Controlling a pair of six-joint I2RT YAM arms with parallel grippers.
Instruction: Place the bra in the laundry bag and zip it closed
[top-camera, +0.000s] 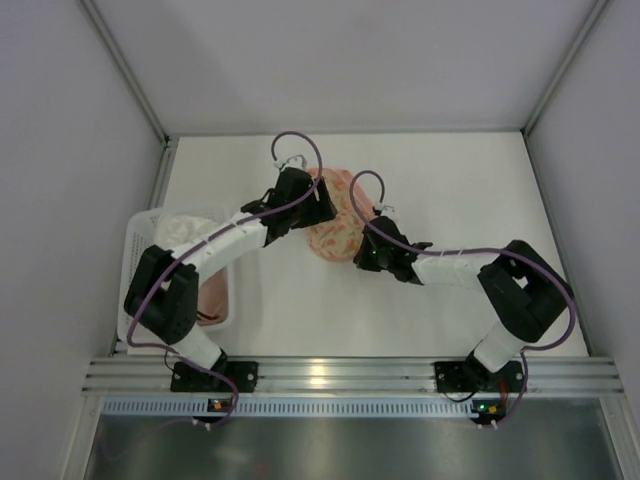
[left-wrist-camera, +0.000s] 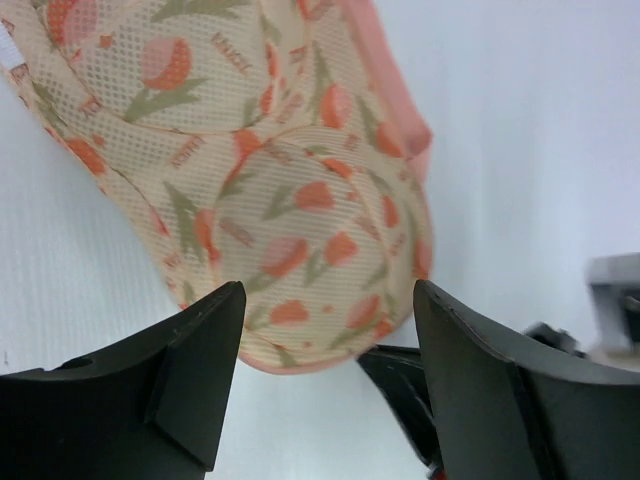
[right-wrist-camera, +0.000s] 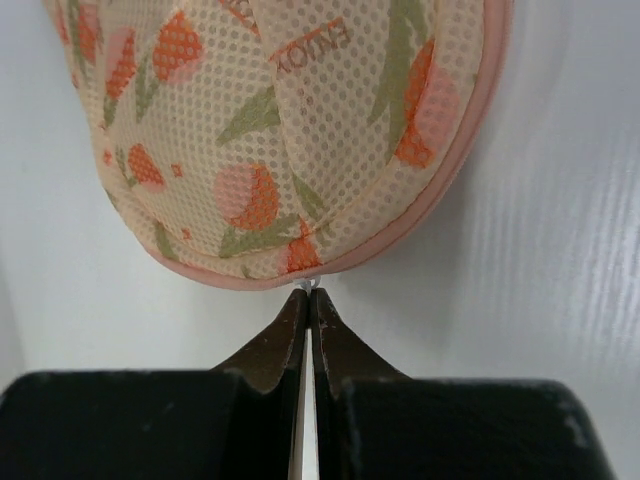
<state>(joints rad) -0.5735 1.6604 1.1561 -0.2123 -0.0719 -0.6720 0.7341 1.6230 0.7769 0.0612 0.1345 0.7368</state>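
**Bag looks folded shut, with the zip near its end.**
From above, the bag (top-camera: 335, 235) lies on the counter (top-camera: 450, 200) just ahead of the left pincer (top-camera: 322, 203) and against the tips of the right pincer (top-camera: 358, 256). Left wrist view: that pincer stands apart, holding nothing, with the bag's rounded end just beyond its fingers. Right wrist view: the pincer is pressed together on a tiny pale tab (right-wrist-camera: 312, 286) at the bag's pink edge, likely the zip pull. I can't see the bra anywhere, so I'd judge it's inside. What's left: closing any last gap and letting go.
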